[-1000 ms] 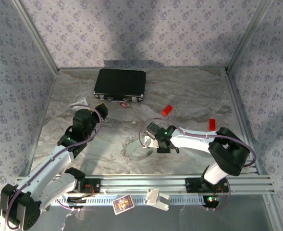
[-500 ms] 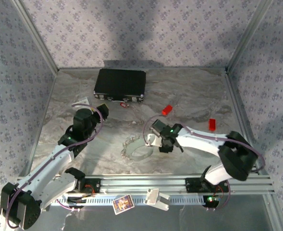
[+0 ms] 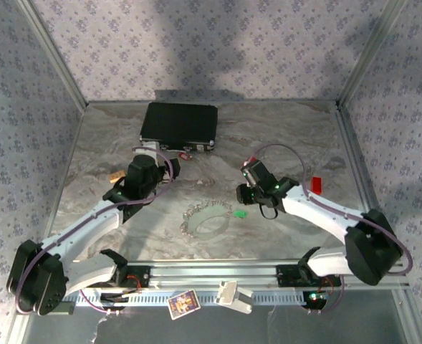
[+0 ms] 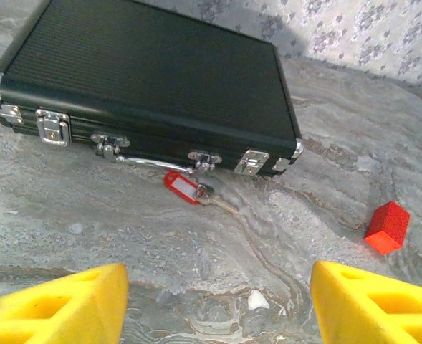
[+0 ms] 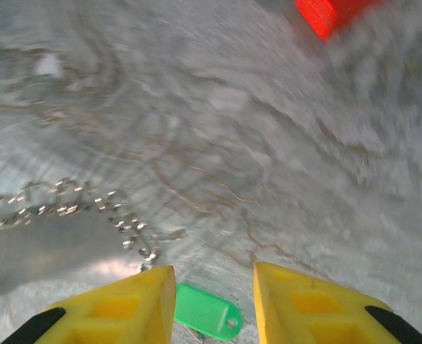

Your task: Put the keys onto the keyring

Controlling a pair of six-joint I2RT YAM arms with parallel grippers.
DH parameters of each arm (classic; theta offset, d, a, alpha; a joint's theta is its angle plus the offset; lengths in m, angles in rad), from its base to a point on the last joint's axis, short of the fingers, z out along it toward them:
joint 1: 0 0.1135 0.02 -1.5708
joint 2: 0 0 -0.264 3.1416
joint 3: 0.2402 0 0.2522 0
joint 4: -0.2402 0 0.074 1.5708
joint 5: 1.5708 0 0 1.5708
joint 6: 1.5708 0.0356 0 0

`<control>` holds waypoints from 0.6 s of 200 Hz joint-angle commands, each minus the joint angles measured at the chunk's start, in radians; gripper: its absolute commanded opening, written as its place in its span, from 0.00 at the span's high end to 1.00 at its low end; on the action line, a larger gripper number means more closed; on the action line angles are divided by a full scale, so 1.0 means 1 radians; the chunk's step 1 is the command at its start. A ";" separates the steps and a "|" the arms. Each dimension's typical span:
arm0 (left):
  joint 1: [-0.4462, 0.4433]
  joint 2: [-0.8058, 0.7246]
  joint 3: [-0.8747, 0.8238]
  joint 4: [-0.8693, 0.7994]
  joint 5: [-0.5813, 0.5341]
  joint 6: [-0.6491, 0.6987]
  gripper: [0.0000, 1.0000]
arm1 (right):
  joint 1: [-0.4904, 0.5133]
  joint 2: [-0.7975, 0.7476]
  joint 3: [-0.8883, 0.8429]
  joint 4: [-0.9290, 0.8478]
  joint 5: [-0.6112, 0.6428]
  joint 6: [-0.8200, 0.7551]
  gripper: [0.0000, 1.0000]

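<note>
We list: green key (image 5: 207, 315) flat on counter (image 3: 289, 143), long axis across gap of parted, empty right claw (image 5: 214, 276), keyring (image 5: 89, 204) just beside; red key (image 4: 184, 188) ahead of left claw (image 4: 218, 279), agape, empty, by black case (image 4: 146, 79).

Case (image 4: 146, 79) black, ribbed; latches (image 4: 53, 127) silver. Red key (image 4: 184, 188); green key (image 5: 207, 313). Block (image 4: 387, 227) bright red. Keyring (image 5: 74, 204) chain silvery. Fingers (image 5: 304, 308) yellow. Surface (image 4: 125, 233) grey, marbled. Walls (image 3: 196, 43) pale, floral print.

Right claw (image 5: 212, 279) opened, uncovering green key (image 5: 205, 313); left claw (image 4: 218, 279) advanced.

Chain keyring (image 3: 205, 218), green key (image 5: 207, 314) just beside, red key (image 4: 185, 188) well apart
</note>
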 commanded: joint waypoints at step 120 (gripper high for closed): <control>-0.007 0.012 0.003 0.038 -0.020 -0.062 0.33 | 0.055 0.302 0.169 -0.069 -0.102 0.246 0.65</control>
